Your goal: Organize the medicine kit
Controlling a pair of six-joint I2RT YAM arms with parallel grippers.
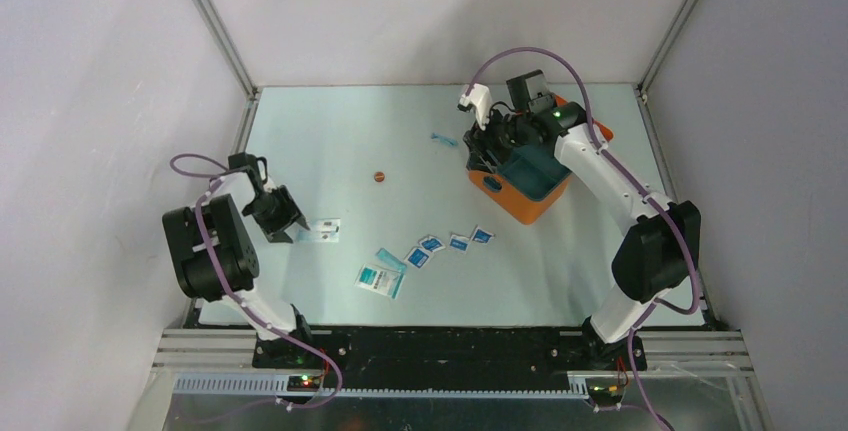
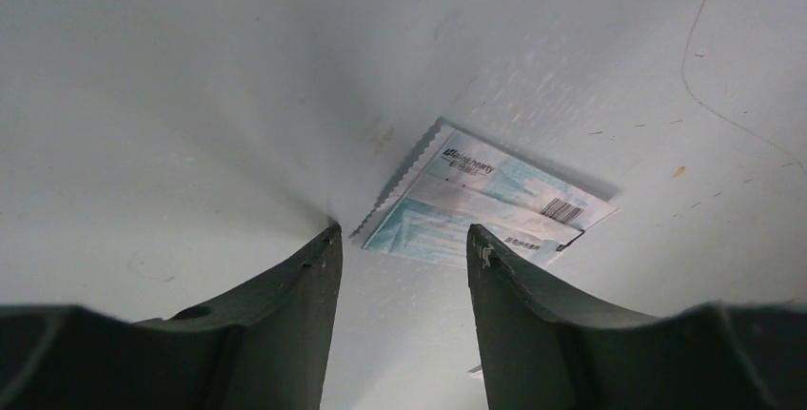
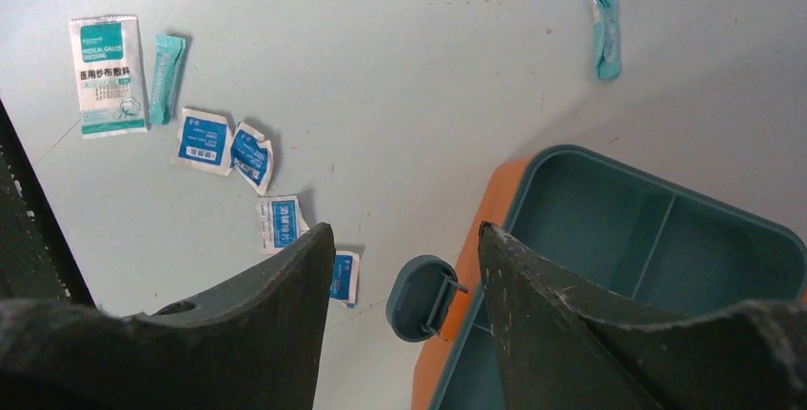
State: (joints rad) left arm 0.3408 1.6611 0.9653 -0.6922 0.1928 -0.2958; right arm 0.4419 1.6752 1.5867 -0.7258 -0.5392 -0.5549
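I keep the left gripper (image 2: 403,231), jaws parted, beside a flat blue-white sachet (image 2: 485,205); the right gripper (image 3: 404,227), jaws parted, hangs above the boxy orange plastic medicine kit (image 3: 500,191).

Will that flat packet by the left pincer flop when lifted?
Probably floppy: the packet looks thin with crimped edges. Likely very light, so a nudge may slide it on the smooth table. Lying flat, it seems hard to pinch.

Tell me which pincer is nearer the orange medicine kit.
Right. The right pincer hangs over the medicine kit's edge; the left pincer is far off across the table, down beside a white sachet.
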